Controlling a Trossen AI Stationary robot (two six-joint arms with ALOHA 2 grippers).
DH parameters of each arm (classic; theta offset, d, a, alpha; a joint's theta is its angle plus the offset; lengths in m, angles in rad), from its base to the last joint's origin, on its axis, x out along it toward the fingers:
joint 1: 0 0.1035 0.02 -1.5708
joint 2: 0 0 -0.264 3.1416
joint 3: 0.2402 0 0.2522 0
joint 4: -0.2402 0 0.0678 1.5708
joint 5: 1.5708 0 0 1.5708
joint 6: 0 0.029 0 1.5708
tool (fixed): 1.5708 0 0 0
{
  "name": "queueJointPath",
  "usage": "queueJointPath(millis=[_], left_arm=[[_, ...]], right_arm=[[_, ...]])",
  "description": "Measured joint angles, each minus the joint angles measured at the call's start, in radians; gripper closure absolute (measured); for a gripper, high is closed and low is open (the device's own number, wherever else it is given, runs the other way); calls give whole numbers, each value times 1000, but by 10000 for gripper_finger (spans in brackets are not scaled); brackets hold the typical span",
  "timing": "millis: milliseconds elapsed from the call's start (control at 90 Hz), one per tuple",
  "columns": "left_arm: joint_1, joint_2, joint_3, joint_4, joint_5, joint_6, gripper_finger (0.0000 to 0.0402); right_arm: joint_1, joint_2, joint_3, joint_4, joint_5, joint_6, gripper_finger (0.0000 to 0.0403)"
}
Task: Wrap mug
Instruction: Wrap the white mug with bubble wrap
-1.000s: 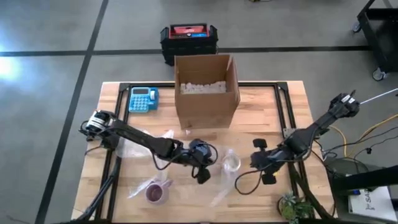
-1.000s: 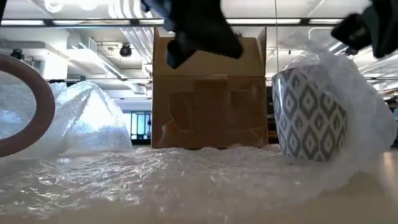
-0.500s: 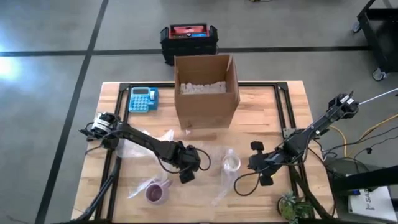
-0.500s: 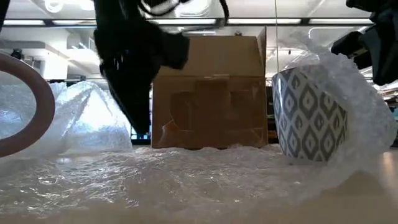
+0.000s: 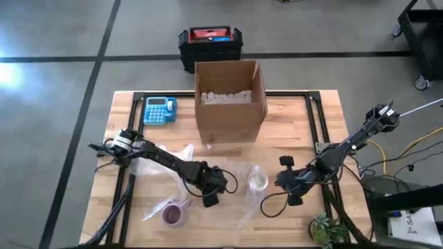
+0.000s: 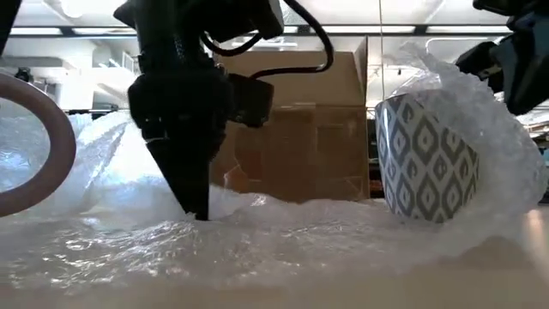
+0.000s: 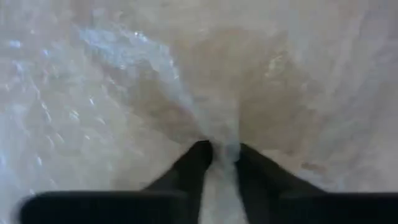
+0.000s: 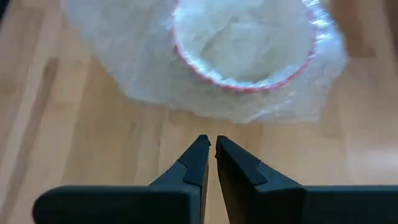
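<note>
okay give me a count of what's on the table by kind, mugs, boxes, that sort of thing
Mugs: 2, grey patterned mug, maroon mug
Cardboard boxes: 1
Calculators: 1
Bubble wrap sheets: at least 1
Small plants: 1
Total: 6

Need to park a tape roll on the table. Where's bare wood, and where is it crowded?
Bare wood: the far right corner, right of the cardboard box, and the far left strip around the calculator. Crowded: the near middle, where bubble wrap spreads under the left claw, with the wrapped mug, the right claw and a maroon mug.
</note>
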Motion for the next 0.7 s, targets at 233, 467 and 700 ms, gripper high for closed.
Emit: queueJointPath(millis=[233, 467, 700], left_arm=[[1, -85, -8, 41, -76, -31, 400], [-2, -192, -4, 196, -178, -28, 401], [-5, -212, -3, 449, -180, 52, 401]], right_arm=[[0, 0, 0, 0, 0, 4, 384], [0, 0, -4, 6, 23, 20, 384], [0, 0, -4, 57, 18, 32, 384]])
